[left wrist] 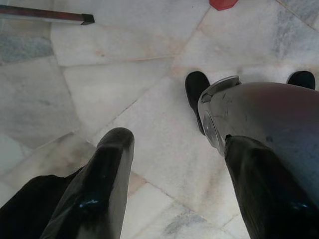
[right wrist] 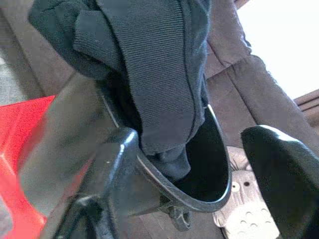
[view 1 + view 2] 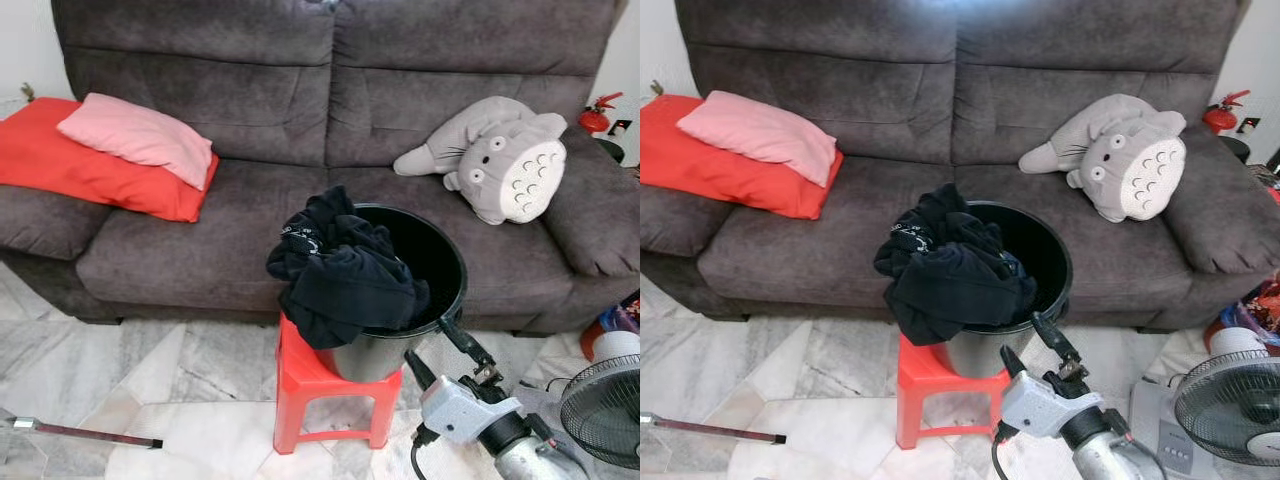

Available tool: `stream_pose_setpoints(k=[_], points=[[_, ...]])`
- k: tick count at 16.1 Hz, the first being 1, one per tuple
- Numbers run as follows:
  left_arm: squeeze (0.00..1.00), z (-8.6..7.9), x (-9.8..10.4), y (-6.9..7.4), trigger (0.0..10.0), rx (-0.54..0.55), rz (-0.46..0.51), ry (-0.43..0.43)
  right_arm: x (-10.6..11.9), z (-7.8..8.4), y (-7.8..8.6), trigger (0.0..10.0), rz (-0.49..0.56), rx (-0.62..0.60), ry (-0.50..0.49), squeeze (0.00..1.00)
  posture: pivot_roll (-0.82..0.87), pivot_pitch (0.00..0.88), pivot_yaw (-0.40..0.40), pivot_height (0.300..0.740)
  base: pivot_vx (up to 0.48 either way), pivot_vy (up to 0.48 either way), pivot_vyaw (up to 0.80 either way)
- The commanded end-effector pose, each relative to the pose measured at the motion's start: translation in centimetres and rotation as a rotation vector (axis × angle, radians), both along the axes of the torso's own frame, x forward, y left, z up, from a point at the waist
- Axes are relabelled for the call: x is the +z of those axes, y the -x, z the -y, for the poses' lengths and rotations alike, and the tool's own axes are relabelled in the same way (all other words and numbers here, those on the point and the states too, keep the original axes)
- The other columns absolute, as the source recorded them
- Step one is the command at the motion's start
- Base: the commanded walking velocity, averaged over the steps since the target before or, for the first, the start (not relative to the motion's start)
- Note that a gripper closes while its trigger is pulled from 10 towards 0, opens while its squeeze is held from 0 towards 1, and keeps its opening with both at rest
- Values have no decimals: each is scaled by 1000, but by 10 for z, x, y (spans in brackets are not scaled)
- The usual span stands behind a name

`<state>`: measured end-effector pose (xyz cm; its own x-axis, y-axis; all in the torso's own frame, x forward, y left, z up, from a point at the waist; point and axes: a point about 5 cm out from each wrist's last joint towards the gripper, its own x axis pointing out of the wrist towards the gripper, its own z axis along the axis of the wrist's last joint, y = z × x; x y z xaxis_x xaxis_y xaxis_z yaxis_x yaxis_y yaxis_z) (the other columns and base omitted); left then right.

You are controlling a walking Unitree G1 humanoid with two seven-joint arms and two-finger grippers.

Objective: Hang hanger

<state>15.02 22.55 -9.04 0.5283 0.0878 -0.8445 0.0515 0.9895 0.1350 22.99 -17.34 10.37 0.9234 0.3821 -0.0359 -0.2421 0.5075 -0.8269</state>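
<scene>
A black bucket [image 3: 440, 262] stands on a red plastic stool [image 3: 305, 385] in front of the sofa. Black clothes [image 3: 340, 270] are heaped in it and hang over its near-left rim. My right gripper [image 3: 441, 352] is open, low at the bucket's near-right side, fingers pointing up toward the rim. In the right wrist view the bucket rim [image 2: 199, 201] and the black clothes [image 2: 159, 74] lie between and beyond the fingers [image 2: 112, 164]. My left gripper [image 1: 174, 144] hangs open over the marble floor, holding nothing. A thin dark rod [image 3: 85, 433] lies on the floor at the far left.
A dark grey sofa [image 3: 200, 230] fills the back, with a red cushion [image 3: 70, 160], a pink pillow [image 3: 140, 135] and a grey plush toy [image 3: 500, 160]. A standing fan [image 3: 605, 410] is at the near right. A red fire extinguisher [image 3: 598, 115] stands behind the sofa arm.
</scene>
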Motion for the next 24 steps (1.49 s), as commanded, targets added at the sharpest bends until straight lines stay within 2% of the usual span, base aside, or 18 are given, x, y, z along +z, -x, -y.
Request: stream_pose_setpoints(k=[1,2,3,5,6,7,10,14,18,20,24], points=[[0,-1,-4,9,10000,-13,-39,-11,-1,-2,4,10000,-26,34,26,957,-117,131,-18,740,0,0,0],[0,0,-3,8,10000,-13,-36,-5,-17,-1,4,10000,-129,112,117,1000,-110,125,-19,740,0,0,0],[0,3,-3,5,10000,-14,-32,0,-27,1,-1,10000,-188,157,161,1000,-101,120,-16,740,0,0,0],[0,5,-3,4,10000,-26,-32,0,-30,0,-11,10000,-223,197,234,1000,-94,117,-13,740,0,0,0],[0,4,-3,4,10000,-29,-33,-9,-31,1,-15,10000,-223,198,272,812,-95,113,-9,740,0,0,0],[0,3,-3,5,10000,-25,-34,-11,-28,6,-25,10000,-202,170,279,0,-90,110,-10,740,0,0,0],[0,-3,-3,9,10000,-11,-38,-15,-9,6,-42,10000,-95,149,231,0,-86,105,-6,740,0,0,0],[0,-5,-3,10,10000,-18,-39,-12,-6,-1,-47,10000,-31,187,233,0,-82,110,-4,740,0,0,0],[0,-4,-3,10,10000,-19,-43,-12,-7,0,-56,10000,4,175,282,0,-83,116,-1,740,0,0,0],[0,-4,-4,11,10000,-15,-46,-13,5,7,-66,10000,84,111,298,0,-82,124,2,740,0,0,0],[0,-6,-4,13,10000,-11,-50,-15,9,5,-66,10000,134,129,286,0,-79,126,6,740,0,0,0]])
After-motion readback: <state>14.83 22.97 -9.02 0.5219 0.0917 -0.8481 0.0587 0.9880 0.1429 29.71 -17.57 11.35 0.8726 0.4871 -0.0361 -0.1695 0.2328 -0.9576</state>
